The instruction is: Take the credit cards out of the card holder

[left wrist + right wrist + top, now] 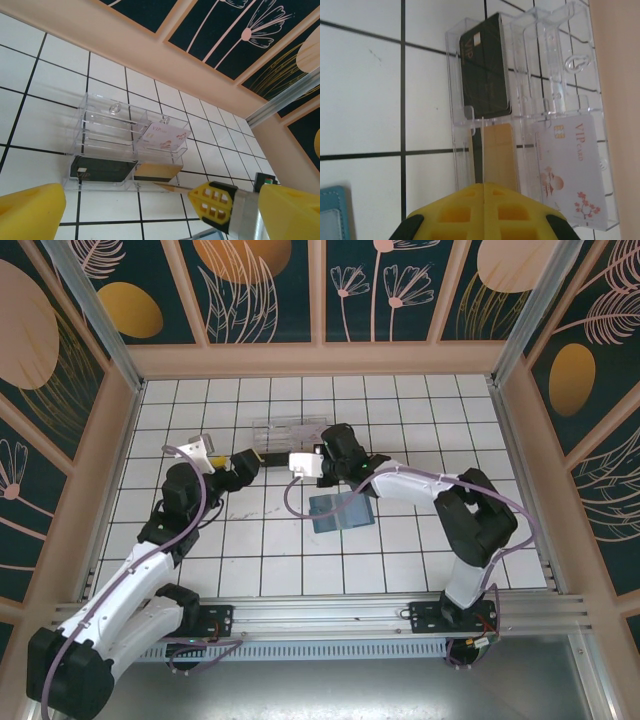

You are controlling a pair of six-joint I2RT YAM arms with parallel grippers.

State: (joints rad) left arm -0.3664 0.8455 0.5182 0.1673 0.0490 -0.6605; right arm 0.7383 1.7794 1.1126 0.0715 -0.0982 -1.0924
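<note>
The card holder lies open on the tiles, teal-blue, just in front of my right arm; its corner also shows in the right wrist view. My right gripper is shut on a thin gold credit card, seen edge-on, whose far end reaches the front wall of the clear plastic box. From the left wrist view that card sticks out of the right gripper's tip. My left gripper stands wide open beside it, holding nothing. Overhead, both grippers meet near the box.
The clear box stands near the back wall and holds a black card, a gold card and a white VIP card. The wooden back wall is close behind it.
</note>
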